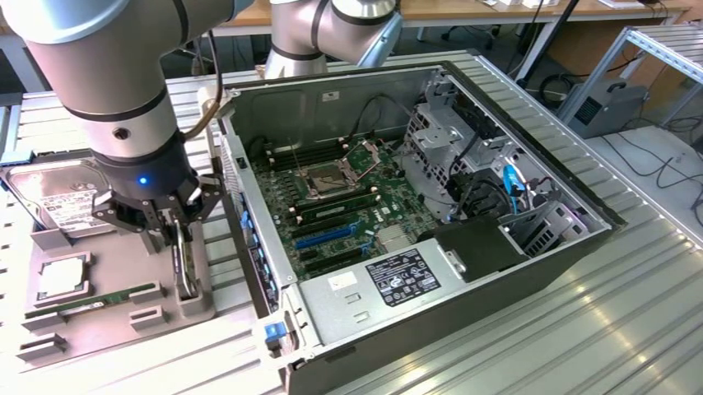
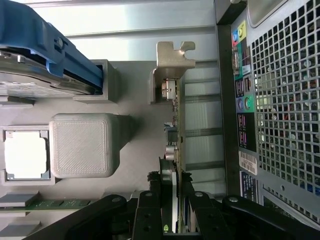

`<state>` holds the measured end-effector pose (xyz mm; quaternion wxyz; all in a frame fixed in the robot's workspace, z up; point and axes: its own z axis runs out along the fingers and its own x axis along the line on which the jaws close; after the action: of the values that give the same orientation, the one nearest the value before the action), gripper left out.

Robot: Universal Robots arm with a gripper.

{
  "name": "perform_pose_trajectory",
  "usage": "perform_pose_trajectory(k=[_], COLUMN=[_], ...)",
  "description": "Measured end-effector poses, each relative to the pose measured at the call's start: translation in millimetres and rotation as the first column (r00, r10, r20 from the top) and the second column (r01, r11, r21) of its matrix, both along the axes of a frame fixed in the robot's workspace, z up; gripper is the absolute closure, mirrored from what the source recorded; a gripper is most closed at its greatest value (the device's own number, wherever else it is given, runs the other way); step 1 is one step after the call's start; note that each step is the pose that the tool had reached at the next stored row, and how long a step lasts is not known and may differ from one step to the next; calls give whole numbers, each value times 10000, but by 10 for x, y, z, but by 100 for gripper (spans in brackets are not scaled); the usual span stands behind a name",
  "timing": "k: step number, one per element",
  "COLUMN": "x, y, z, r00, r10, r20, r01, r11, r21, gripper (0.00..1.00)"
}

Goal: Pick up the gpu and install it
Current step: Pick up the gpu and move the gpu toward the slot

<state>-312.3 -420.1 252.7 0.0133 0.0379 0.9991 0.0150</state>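
The computer case [image 1: 439, 329] lies open on its side on the aluminium bench [image 1: 626, 329], motherboard [image 1: 363, 206] facing up. The grey parts tray [image 1: 121, 263] sits just beside the case's rear wall.

The gripper [image 1: 179, 247] is down at the tray edge nearest the case. Its fingers [image 2: 156, 200] clench the gpu [image 2: 176, 135] from both faces. The card stands on edge in its tray slot, with the metal bracket [image 2: 172, 62] at the far end from the grasp.

The step in hand looks like lifting the card free. That calls for a straight pull along the slot with no twist, since the grasp sits toward one end and the bracket end could sag or catch.

Room is tight. The perforated rear wall [image 2: 285, 100] runs close along one face, and a raised tray block [image 2: 80, 145] stands near the other. Open space is upward only.

Further into the tray, well apart from the card, lie the hard drive [image 1: 61, 197] and CPU [image 1: 61, 278]; the RAM stick's near end reaches close to the card's slot.
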Motion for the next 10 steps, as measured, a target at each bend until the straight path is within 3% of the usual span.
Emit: perform_pose_trajectory(k=[10], x=[0], y=[0], z=[31], r00=[10000], r10=[0], r20=[1], r01=[0], r11=[10000], r21=[1], gripper=[73])
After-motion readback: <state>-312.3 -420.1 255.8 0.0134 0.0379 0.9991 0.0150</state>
